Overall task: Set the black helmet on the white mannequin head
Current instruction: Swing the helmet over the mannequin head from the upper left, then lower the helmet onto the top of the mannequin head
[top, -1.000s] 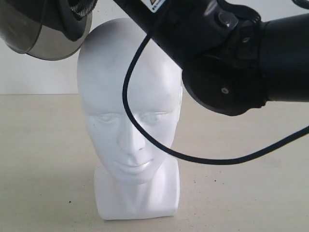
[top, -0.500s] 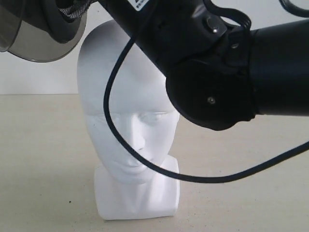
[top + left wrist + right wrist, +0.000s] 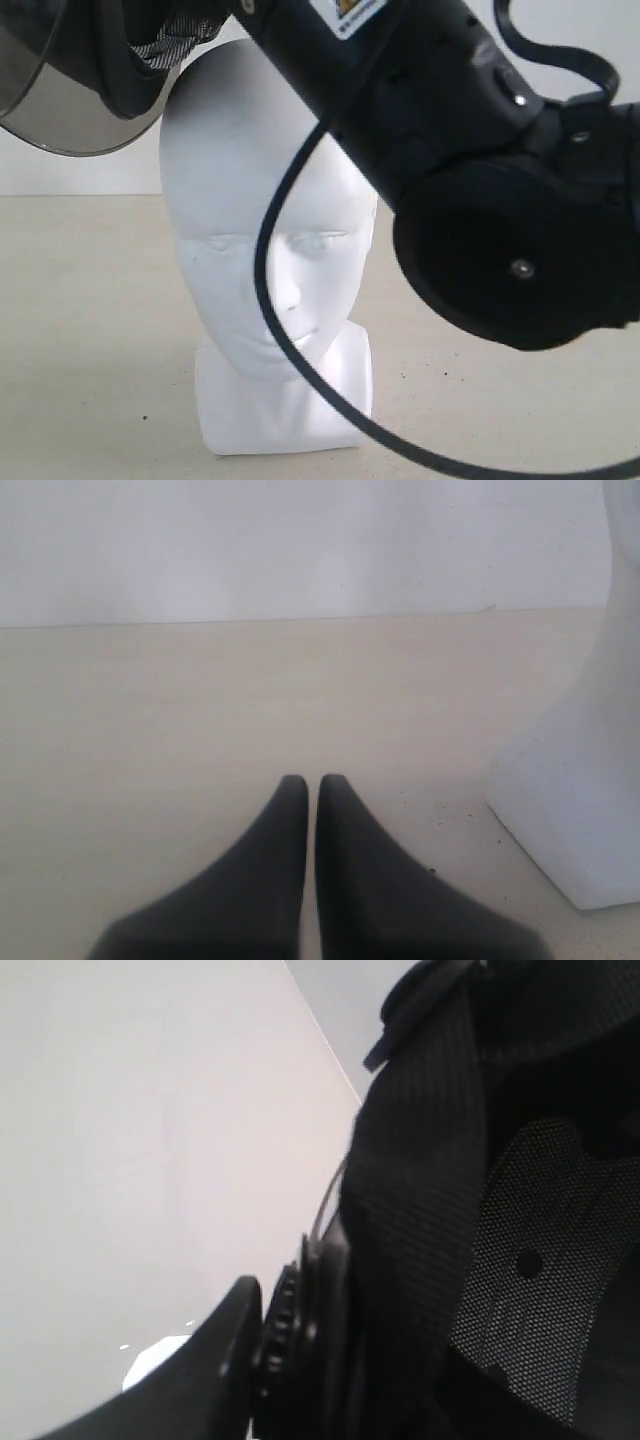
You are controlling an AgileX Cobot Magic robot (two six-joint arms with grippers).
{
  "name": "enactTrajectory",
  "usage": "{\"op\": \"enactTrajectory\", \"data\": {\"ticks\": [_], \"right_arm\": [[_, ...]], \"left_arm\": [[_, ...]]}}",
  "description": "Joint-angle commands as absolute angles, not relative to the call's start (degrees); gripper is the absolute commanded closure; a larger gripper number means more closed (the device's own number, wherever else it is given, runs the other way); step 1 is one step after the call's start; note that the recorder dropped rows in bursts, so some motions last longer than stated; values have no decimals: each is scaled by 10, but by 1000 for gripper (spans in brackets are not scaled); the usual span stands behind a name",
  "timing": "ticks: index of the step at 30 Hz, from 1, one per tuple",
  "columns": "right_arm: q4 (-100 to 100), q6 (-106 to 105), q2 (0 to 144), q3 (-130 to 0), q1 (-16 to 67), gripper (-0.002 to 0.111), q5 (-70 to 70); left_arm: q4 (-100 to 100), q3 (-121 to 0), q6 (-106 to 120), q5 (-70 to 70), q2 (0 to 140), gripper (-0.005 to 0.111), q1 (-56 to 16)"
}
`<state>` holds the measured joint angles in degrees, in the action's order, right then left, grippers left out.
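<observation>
Aloft, the right gripper (image 3: 290,1310) clamps the helmet (image 3: 70,95) by its rim between its jaws, beside the crown of the mannequin head (image 3: 220,170). The left gripper (image 3: 312,780) has its jaws pressed together on nothing, with the head's base near them on the table (image 3: 150,730).

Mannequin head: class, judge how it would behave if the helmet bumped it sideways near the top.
The head probably tips rather than slides: it stands tall on a small base. Its glossy shell looks stiff, likely hollow and light. The smooth crown may let the helmet skid off.
</observation>
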<state>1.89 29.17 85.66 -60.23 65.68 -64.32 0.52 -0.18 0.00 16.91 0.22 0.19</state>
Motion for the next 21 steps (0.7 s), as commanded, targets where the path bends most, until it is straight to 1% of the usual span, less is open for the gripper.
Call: {"op": "enactTrajectory", "data": {"ticks": [1,10,21], "right_arm": [[36,267,805,-562,658,108,-700],[66,275,785,-508,658,108,-700],[89,262,787,-487,657,108,-700]], "left_arm": [[10,0,5,170,0,102,1],[10,0,5,170,0,102,1],[10,0,5,170,0,102,1]]}}
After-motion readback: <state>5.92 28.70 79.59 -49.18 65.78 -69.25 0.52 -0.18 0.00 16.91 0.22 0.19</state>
